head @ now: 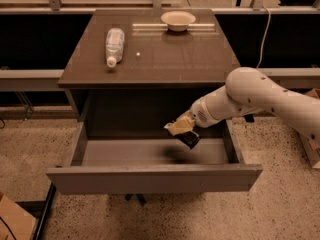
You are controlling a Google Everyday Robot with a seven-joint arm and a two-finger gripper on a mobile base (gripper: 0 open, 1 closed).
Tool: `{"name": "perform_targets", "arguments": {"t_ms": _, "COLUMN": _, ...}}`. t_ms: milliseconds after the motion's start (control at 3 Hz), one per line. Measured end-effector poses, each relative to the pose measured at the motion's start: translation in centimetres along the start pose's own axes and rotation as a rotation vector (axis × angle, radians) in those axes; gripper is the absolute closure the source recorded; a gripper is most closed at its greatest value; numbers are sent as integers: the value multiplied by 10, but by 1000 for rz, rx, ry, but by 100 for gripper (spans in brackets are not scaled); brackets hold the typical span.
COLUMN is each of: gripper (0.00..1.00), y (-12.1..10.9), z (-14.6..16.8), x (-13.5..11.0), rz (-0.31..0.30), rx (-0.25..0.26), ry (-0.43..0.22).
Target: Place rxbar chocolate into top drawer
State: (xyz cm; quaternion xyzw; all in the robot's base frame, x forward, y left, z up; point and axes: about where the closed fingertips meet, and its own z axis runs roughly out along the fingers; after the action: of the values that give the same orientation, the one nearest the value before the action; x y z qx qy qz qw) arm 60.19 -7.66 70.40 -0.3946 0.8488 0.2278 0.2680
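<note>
The top drawer (150, 178) is pulled out wide open below the dark cabinet, its grey floor bare. My gripper (181, 129) hangs over the right half of the open drawer, a little above its floor. It is shut on the rxbar chocolate (190, 138), a small black bar that sticks out below the pale fingers. The white arm reaches in from the right.
A clear plastic bottle (114, 45) lies on its side on the cabinet top (165, 59). A pale bowl (178, 19) stands at the back of the top. A cardboard box (12, 219) sits on the floor at lower left.
</note>
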Motion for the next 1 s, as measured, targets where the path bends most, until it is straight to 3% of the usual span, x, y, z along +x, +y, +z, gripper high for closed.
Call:
{"name": "perform_targets", "arguments": {"t_ms": 667, "gripper": 58, "y": 22, "z": 49, "x": 23, "rz": 26, "rx": -101, "ry": 44}}
{"name": "perform_targets", "arguments": {"t_ms": 1000, "gripper": 35, "y": 24, "z": 52, "x": 24, "rz": 26, "rx": -107, "ry": 47}}
